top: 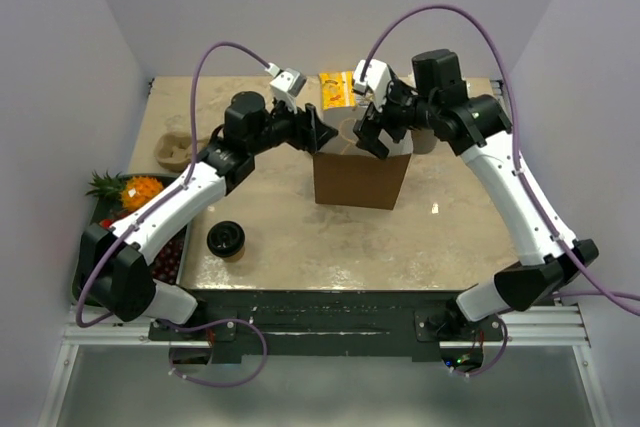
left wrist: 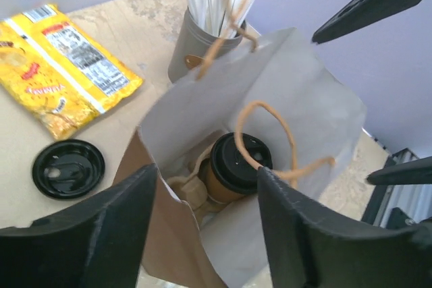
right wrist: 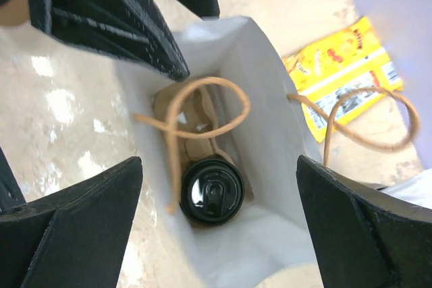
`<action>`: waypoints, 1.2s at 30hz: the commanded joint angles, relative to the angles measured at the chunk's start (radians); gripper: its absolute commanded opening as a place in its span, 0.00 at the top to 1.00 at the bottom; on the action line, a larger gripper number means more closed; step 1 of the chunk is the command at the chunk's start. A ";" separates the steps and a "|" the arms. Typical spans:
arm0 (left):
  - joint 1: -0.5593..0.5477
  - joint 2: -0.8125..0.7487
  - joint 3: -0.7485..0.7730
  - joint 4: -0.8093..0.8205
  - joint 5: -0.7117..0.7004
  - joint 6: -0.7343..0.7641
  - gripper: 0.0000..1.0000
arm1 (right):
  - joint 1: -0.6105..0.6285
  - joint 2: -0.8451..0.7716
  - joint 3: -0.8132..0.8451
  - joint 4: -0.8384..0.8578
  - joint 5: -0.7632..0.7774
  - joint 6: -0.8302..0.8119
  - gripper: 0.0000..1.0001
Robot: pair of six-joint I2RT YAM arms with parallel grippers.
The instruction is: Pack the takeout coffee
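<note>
**A:** Where is the coffee sitting right now?

**B:** Starting at the left: the second cup point(top: 227, 239) is standing on the table point(top: 300, 237), much nearer the robot's base than the left gripper point(left wrist: 207, 173) and off to its side. That gripper is hovering over the bag point(left wrist: 297, 92) with its fingers point(left wrist: 94, 234) apart and nothing between them. The first cup point(left wrist: 219, 190), its lid point(right wrist: 212, 190) on, is sitting straight below it, in the carrier point(right wrist: 177, 109) at the bottom of the bag.

**A:** And the right one?

**B:** The right gripper point(right wrist: 217, 160) is hanging over the same opening from the other side, spread wide and holding nothing. The cup is directly beneath it too.

**A:** What is worrying you?

**B:** The handle point(left wrist: 263, 104). It is drooping across the mouth, right above the lid and just ahead of the left fingers. If that arm pulls up carelessly, I'd expect a finger to catch it and tip the bag, cup and all. Both grippers are also crowding one narrow opening, so a bump looks possible. And that same handle is lying over the free slot beside the cup — the second cup could end up resting on it rather than seating.
</note>
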 commanded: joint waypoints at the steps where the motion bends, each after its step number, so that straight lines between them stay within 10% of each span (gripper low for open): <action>1: 0.010 -0.008 0.101 0.027 -0.027 0.032 0.28 | 0.006 -0.063 0.101 0.054 -0.039 0.070 0.01; 5: 0.052 -0.034 0.193 0.027 -0.030 0.066 0.01 | 0.030 -0.061 0.129 0.054 -0.104 0.075 0.03; 16: 0.348 -0.279 0.264 -0.197 -0.254 0.208 0.00 | 0.432 0.106 0.124 0.085 -0.154 -0.004 0.08; 36: 0.614 -0.525 0.206 -0.369 -0.163 0.105 0.00 | 0.651 0.791 0.549 0.054 -0.309 -0.109 0.04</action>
